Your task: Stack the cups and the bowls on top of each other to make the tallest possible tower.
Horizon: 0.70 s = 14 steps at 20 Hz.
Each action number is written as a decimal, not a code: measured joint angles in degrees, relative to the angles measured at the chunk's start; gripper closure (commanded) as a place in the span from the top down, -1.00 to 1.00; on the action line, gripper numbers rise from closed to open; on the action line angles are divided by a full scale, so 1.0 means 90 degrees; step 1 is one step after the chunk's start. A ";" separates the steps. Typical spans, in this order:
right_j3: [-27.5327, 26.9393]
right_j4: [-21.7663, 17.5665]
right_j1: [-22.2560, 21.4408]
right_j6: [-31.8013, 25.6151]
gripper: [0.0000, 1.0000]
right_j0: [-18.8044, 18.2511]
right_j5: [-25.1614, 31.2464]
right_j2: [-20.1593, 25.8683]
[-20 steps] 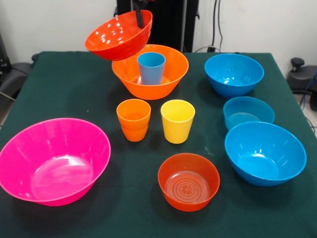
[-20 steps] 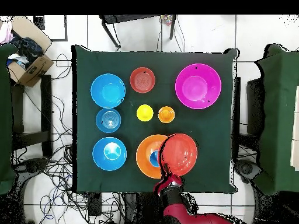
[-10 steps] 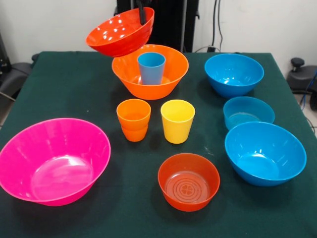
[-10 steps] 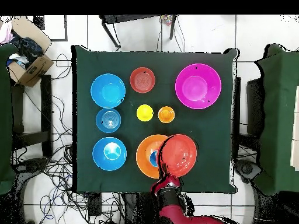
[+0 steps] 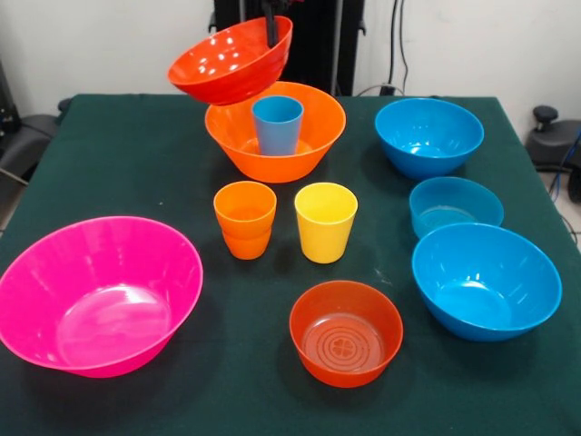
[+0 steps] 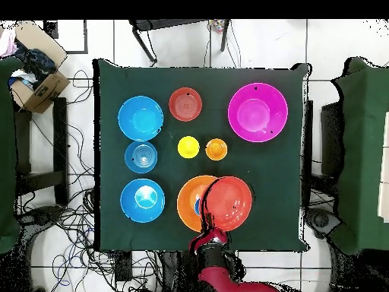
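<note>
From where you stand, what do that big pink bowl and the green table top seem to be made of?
The big pink bowl looks like glossy, slightly see-through plastic: light glints on its inside. The dark green table top seems covered in matte cloth, probably felt: no shine at all.

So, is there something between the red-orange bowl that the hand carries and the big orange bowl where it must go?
Yes. The blue cup stands upright inside the big orange bowl, under the tilted red-orange bowl held at its rim by the hand. Nothing else visible is in the way.

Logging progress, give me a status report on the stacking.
Gripper clamped on tilted red-orange plastic bowl, held in air. Big orange bowl below, blue cup standing inside. Cup in the way.
</note>
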 measured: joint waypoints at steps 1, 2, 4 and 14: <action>0.0000 0.0090 0.0072 0.0034 -1.00 0.0115 -0.0103 -0.0064; -0.0002 0.0133 0.0111 0.0051 -1.00 0.0174 -0.0154 -0.0100; -0.0001 0.0307 0.0273 0.0131 -1.00 0.0417 -0.0346 -0.0240; -0.0002 0.0728 0.0602 0.0387 -1.00 0.1109 -0.0636 -0.0645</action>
